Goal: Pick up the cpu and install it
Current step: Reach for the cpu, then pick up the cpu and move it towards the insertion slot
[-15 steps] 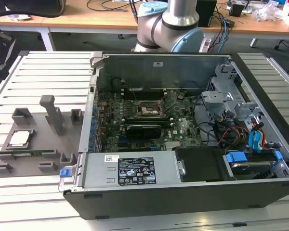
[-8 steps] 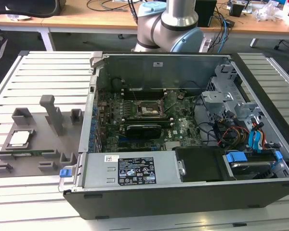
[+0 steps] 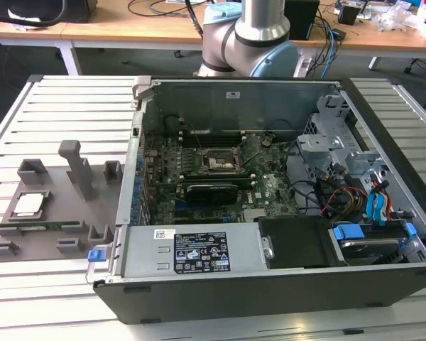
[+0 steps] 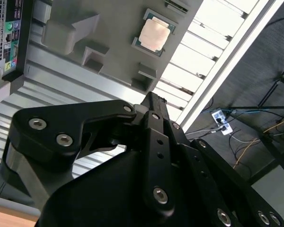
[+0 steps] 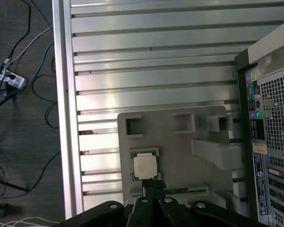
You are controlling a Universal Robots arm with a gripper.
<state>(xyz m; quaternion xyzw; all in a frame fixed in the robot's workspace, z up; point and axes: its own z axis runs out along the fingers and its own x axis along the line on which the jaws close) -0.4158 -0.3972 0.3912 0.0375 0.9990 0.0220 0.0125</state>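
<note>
The cpu (image 3: 28, 204), a small square chip with a pale metal top, lies flat in a recess of a grey moulded holder (image 3: 57, 213) at the exterior view's left, outside the computer case. In both wrist views it sits just beyond the fingertips of my gripper (image 5: 152, 185), which hangs above the holder with its black fingers together and nothing between them. The cpu (image 5: 145, 166) is untouched. In the second wrist view the gripper (image 4: 150, 99) points towards the cpu (image 4: 154, 36). The black socket frame (image 3: 219, 162) lies on the motherboard inside the case.
The open computer case (image 3: 270, 284) lies on a slatted metal table (image 3: 71, 106), with a long black card (image 3: 213, 190), drive cages and cables inside. The holder has upright grey posts (image 3: 74, 167). The arm's base (image 3: 248, 35) stands behind the case. Past the table edge, cables lie on the floor (image 5: 19, 71).
</note>
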